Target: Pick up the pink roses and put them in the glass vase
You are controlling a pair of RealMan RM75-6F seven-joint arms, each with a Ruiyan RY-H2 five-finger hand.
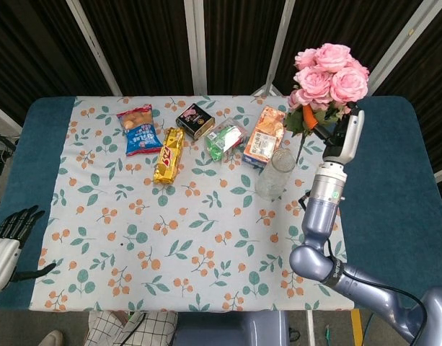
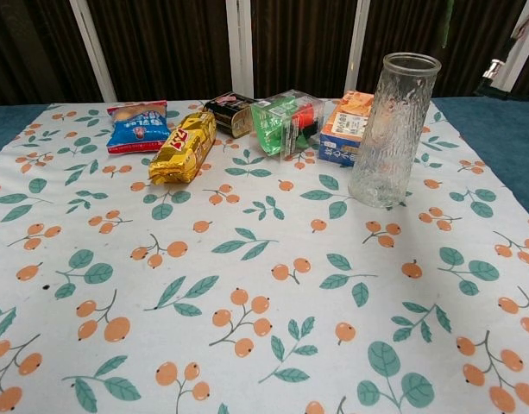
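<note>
head view, right hand [image 1: 334, 128]: grasping the pink roses [image 1: 327, 71], high, beyond and right of the glass vase [image 1: 274, 174].
head view, left hand [image 1: 6, 241]: released, fingers apart, at table edge.
chest view, glass vase [image 2: 392, 129]: upright beside orange box [image 2: 346, 127].

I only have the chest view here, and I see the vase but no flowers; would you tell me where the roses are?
Observer: The right hand holds the roses up in the air, blooms on top.
Operator: Thanks. Are they over the vase yet?
Observer: Not yet; in the head view they show beyond and right of the vase.
Operator: And the left hand?
Observer: The left hand is at the table's near left corner, open, holding nothing.
</note>
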